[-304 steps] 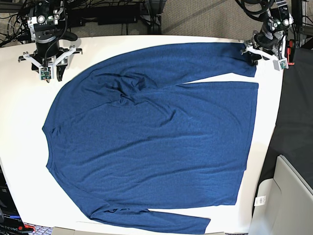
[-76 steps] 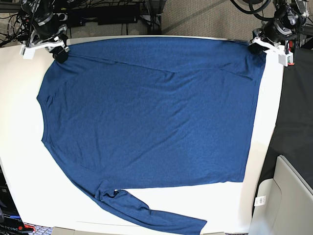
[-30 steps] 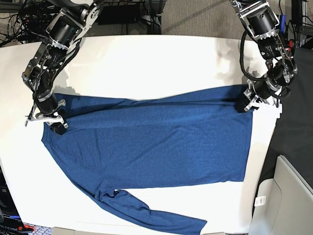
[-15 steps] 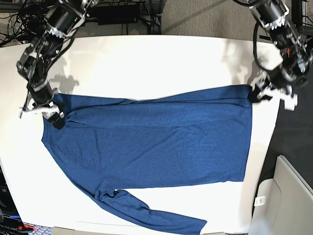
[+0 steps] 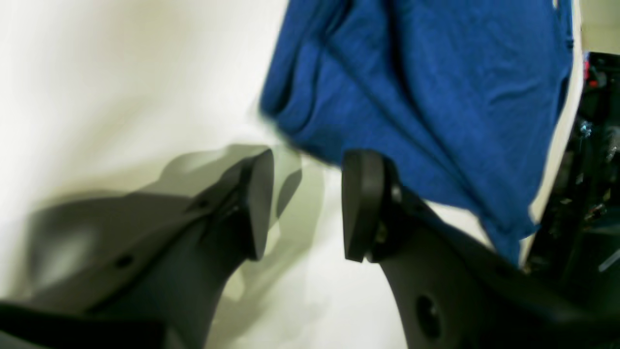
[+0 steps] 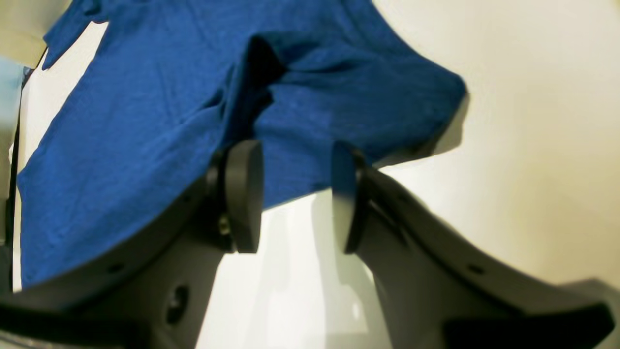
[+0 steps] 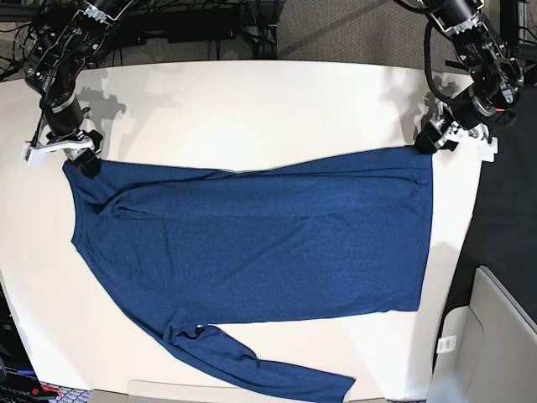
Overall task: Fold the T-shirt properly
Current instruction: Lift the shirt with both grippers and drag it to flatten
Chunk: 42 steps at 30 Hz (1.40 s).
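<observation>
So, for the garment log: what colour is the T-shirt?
The T-shirt is dark navy blue, plain and unpatterned; the base view shows it best.

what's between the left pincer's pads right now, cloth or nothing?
Nothing. In the left wrist view the left pincer stands open, and only bare white table shows in the gap. The T-shirt edge lies just beyond the tips.

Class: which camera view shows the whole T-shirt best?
The base view: it shows the T-shirt entire, spread on the table with one sleeve trailing below. Each wrist view shows only part of it beyond open jaws.
</observation>
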Motion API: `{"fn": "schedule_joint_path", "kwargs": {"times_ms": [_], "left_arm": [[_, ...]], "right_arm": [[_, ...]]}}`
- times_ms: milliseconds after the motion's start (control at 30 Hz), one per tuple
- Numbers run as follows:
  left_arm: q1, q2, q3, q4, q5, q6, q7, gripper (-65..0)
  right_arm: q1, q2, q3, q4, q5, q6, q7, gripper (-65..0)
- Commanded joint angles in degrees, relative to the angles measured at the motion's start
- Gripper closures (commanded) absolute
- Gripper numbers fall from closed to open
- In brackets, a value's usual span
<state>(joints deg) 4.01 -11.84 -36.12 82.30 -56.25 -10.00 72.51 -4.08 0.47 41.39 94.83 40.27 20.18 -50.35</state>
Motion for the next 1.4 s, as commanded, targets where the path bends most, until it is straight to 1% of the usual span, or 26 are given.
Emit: {"fn": "schedule_joint_path", "kwargs": {"times_ms": [0, 100, 200, 400, 467, 633, 667, 967, 1133, 1233, 1267, 1300, 1333, 1367], "left_arm": [[-0.2, -0.5, 0.0, -0.5, -0.2, 0.3, 0.5, -23.7], [-2.7, -0.5, 0.0, -3.6, -0.1, 0.3, 0.3, -23.6], [-3.6, -0.5, 0.7, -4.5, -0.1, 0.3, -1.5, -23.6], [-3.6, -0.4, 7.9, -4.5, -0.1, 0.3, -6.7, -22.6], [-3.5, -0.4, 9.1, -4.5, -0.2, 0.3, -7.3, -18.5], [-3.5, -0.5, 8.7, -4.5, -0.3, 0.2, -6.9, -1.0], [-3.5, -0.7, 8.6, -4.5, -0.3, 0.2, -6.9, 0.0], [-3.3, -0.9, 8.6, -4.4, -0.3, 0.2, -6.9, -0.1], [-3.2, -1.0, 8.6, -4.4, -0.3, 0.2, -6.9, -0.1], [-3.2, -1.0, 8.6, -4.4, -0.3, 0.2, -6.8, -0.1], [-3.2, -1.0, 8.6, -4.4, -0.3, 0.2, -6.8, -0.1], [-3.2, -1.0, 8.6, -4.3, -0.3, 0.2, -6.5, -0.1], [-3.2, -1.0, 8.6, -4.3, -0.3, 0.2, -5.8, -0.1], [-3.2, -1.0, 8.5, -4.2, -0.3, 0.2, -5.0, -0.1]], "right_arm": [[0.9, 0.6, 0.0, 1.1, 1.2, 0.8, 1.4, -23.5], [0.9, 0.5, 0.0, 1.1, 1.2, 0.8, 1.4, -23.5], [0.9, 0.5, 0.0, 1.1, 1.1, 0.8, 1.4, -23.5], [0.9, 0.5, 0.0, 1.0, 0.7, 0.5, 1.4, -23.5], [0.6, 0.5, 0.6, 1.0, 0.7, 0.5, 1.4, -23.5], [0.5, 0.5, 4.6, 0.2, 0.7, 0.4, 1.2, -23.5], [0.8, 0.5, 5.2, -0.5, 0.7, 0.4, 1.2, -23.5], [4.0, 0.8, 7.0, -6.5, 0.5, 0.3, 1.2, -23.8], [8.2, 0.5, 7.0, -10.0, -3.4, 0.3, 1.2, -23.6], [10.1, 0.5, 7.0, -12.0, -4.3, 0.3, 1.2, -23.4], [10.6, 0.5, 7.0, -12.5, -4.4, 0.3, 1.2, -21.9], [10.8, 0.5, 7.0, -12.8, -4.4, 0.3, 1.2, -19.1], [11.0, 0.5, 7.0, -13.1, -4.4, 0.3, 1.2, -15.0], [11.0, 0.6, 7.0, -13.2, -4.4, 0.3, 1.2, -9.2]]}}
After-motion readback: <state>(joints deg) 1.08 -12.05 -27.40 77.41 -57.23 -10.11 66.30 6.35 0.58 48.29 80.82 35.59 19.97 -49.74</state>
